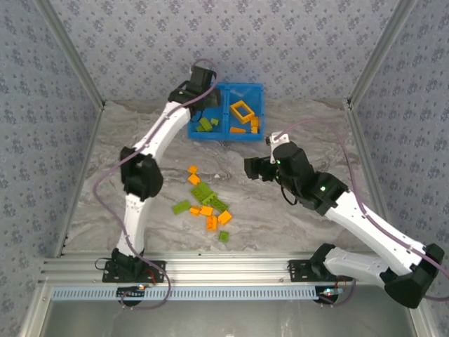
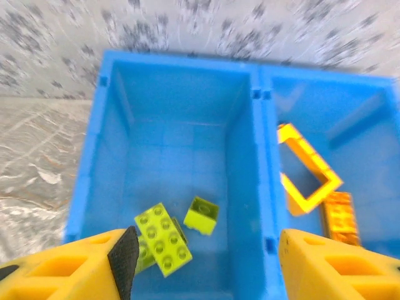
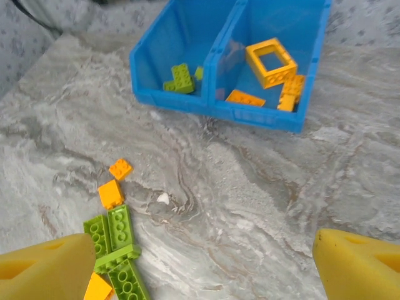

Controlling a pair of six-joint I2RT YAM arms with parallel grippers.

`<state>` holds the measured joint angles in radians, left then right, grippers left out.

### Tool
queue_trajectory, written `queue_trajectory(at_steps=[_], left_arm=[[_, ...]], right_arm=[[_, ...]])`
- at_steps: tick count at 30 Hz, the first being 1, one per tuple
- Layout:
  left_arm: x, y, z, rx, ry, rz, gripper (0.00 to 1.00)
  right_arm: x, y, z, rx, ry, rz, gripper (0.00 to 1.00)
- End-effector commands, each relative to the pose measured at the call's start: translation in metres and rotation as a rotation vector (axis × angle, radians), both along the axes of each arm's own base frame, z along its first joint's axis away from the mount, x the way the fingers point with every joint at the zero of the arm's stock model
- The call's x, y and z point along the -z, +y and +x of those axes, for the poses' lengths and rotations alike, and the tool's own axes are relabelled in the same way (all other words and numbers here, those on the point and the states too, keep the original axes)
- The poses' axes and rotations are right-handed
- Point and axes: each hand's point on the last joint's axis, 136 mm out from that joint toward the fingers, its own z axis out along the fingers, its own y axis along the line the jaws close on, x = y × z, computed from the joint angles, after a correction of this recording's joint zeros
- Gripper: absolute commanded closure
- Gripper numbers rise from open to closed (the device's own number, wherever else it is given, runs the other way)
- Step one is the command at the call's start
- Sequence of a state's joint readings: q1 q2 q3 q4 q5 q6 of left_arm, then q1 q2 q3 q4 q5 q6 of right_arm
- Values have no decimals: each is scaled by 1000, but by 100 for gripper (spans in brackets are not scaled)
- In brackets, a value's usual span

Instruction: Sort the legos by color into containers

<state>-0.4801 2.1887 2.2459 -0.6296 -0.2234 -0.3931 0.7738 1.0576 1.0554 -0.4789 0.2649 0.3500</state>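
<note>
Your left gripper (image 2: 206, 261) hangs parted and empty over the blue bin (image 1: 224, 135) at twelve o'clock; your right gripper (image 3: 206, 265) gapes wide, also empty. In the bin, the orange frame (image 1: 243, 110) lies right, green bricks (image 1: 205, 124) left; loose legos (image 1: 207, 203) sit at its six o'clock.

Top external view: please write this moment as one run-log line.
left gripper open over bin | right gripper open, empty | legos on table

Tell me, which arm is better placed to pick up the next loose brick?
Probably the right: the right gripper hangs open near the loose legos, while the left gripper is far off over the blue bin.
</note>
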Motion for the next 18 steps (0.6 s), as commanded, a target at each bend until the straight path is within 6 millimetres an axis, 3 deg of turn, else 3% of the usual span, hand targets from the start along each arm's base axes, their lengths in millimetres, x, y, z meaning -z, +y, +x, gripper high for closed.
queue_trajectory(at_steps=[1,2,6,8,12,15,18], left_arm=[[-104,15,-51,55,-179,-91,36],[-113,20,-66,75,-195,-90,35],[-114,37,-138,227,-163,-32,22],[-104,51,-174,270,-110,7,15],[-75,105,-240,207,-20,116,7],[-55,137,-275,150,8,165,3],[-36,152,-300,133,49,172,2]], right_arm=[[14,39,-1,-176,49,-59,7],[19,51,-1,-220,66,-83,7],[52,106,7,-370,150,-185,6],[71,132,12,-435,197,-210,7],[114,173,32,-480,270,-271,8],[145,198,45,-509,331,-288,10],[178,218,58,-531,376,-323,12]])
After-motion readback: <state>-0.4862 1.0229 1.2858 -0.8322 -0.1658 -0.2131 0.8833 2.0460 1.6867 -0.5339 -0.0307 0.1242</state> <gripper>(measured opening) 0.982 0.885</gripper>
